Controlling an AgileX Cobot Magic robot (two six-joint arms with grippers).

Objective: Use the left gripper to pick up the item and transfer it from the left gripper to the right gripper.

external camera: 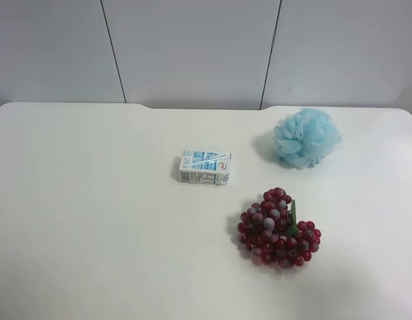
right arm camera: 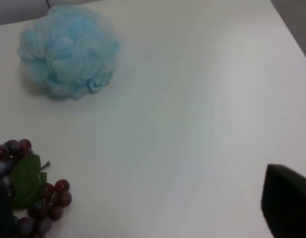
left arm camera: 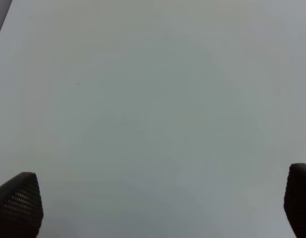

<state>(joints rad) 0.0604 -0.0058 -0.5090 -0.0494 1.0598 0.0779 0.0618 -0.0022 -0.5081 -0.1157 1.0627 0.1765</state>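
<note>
The item, a bunch of dark red-purple grapes [external camera: 278, 228] with a small green leaf, lies on the white table [external camera: 93, 213], right of centre and towards the front. No arm shows in the exterior high view. The right wrist view shows part of the grapes [right arm camera: 44, 198] at its edge, beside the right gripper [right arm camera: 143, 210], whose black fingers [right arm camera: 286, 206] stand wide apart with nothing between them. The left gripper [left arm camera: 158, 201] is open and empty over bare table; its two black fingertips [left arm camera: 17, 206] show far apart. The grapes do not show in the left wrist view.
A small white-blue carton [external camera: 205, 167] lies near the table's middle. A light blue mesh bath puff [external camera: 306, 137] sits at the back right, and it also shows in the right wrist view [right arm camera: 69, 52]. A grey panelled wall [external camera: 193, 47] stands behind the table.
</note>
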